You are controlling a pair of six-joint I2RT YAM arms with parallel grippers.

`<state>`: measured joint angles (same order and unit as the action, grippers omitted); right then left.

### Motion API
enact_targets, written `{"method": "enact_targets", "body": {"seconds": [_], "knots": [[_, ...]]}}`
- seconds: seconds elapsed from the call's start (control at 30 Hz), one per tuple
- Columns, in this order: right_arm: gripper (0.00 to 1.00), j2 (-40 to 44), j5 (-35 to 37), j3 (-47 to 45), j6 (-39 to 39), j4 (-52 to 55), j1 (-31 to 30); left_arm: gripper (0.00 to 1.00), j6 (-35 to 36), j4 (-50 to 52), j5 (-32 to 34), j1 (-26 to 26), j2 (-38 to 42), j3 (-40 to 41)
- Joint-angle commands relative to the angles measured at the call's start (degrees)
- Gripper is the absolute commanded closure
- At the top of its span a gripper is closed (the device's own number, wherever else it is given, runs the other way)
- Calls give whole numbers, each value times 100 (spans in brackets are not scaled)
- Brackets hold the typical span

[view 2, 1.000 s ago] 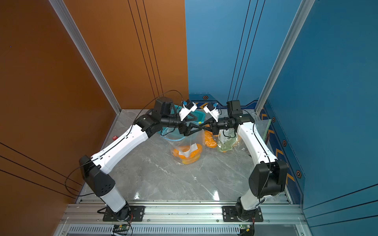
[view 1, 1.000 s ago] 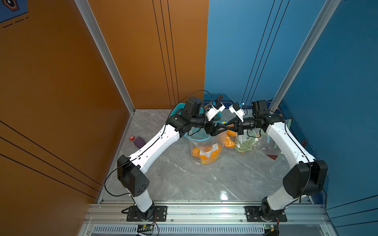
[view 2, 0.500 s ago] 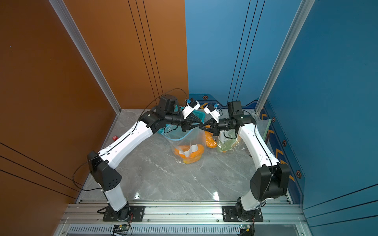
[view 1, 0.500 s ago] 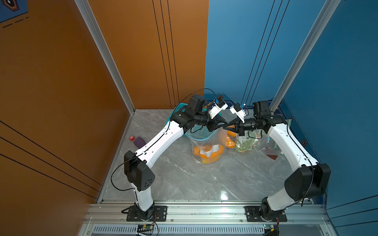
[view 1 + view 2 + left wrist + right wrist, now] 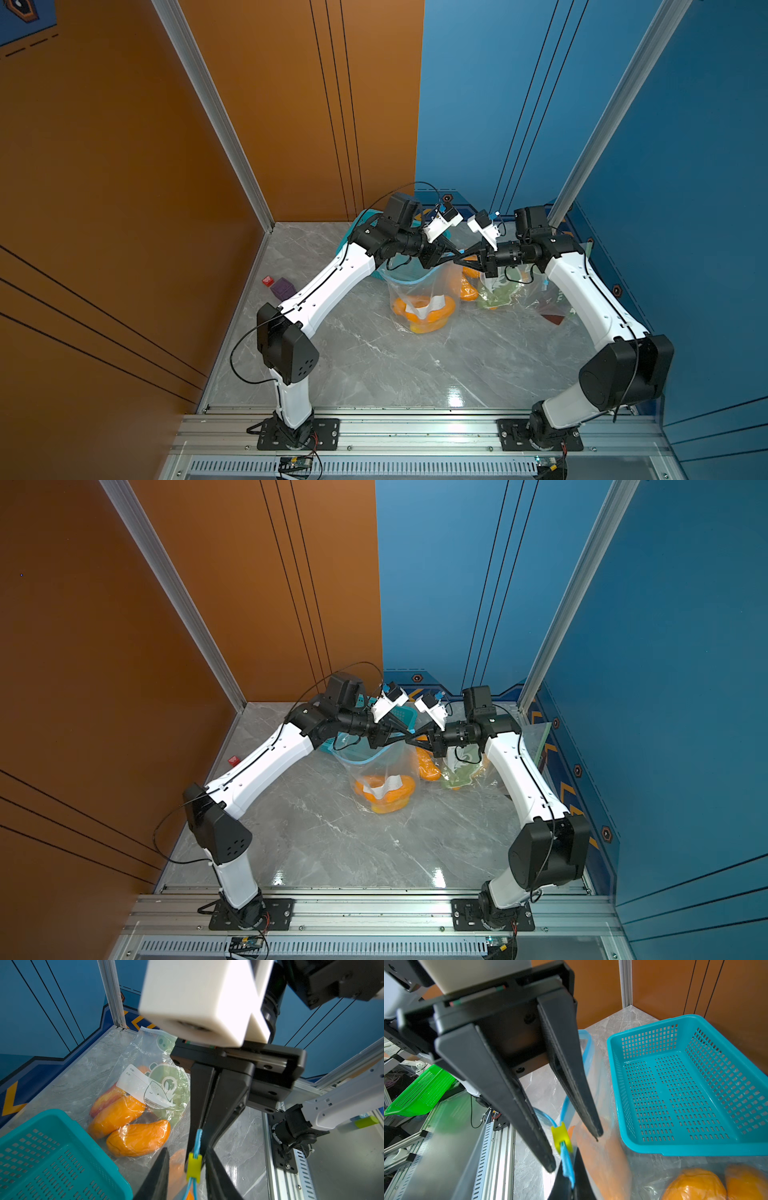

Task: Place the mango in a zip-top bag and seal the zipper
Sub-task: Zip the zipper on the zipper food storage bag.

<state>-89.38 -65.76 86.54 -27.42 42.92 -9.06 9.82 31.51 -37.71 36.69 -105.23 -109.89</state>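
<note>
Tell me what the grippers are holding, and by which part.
Right gripper pinches the zip-top bag by its blue zipper strip beside the yellow slider; left fingers straddle it, grip unclear.

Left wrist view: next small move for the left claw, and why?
Probably close the left claw on the yellow slider. Its fingers flank the slider, the right claw pinches the track's end, and past it the track looks parted.

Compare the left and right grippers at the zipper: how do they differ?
The left gripper has jaws apart; the right gripper has them shut. The left gripper straddles the yellow slider with a gap either side; the right gripper pinches the blue zipper track. Both meet tip to tip at the mouth of the held bag.
</note>
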Motion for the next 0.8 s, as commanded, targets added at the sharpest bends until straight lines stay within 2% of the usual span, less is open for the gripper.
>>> {"method": "enact_targets", "body": {"seconds": [0.0, 0.13, 0.23, 0.5, 0.77], "knots": [[100, 190, 20, -56, 6, 76, -23, 80, 55, 167, -74, -52, -72, -199], [100, 193, 75, -76, 12, 68, 9, 95, 37, 173, -58, -76, -9, -219], [100, 230, 173, -127, 9, 60, 45, 100, 19, 172, -52, -130, 135, -140], [100, 785, 765, -686, 248, -513, 75, 100, 208, 348, -12, -263, 577, 181], [100, 1235, 1017, -1139, 600, -1022, 226, 100, 499, 497, 8, -440, 1028, 567]]}}
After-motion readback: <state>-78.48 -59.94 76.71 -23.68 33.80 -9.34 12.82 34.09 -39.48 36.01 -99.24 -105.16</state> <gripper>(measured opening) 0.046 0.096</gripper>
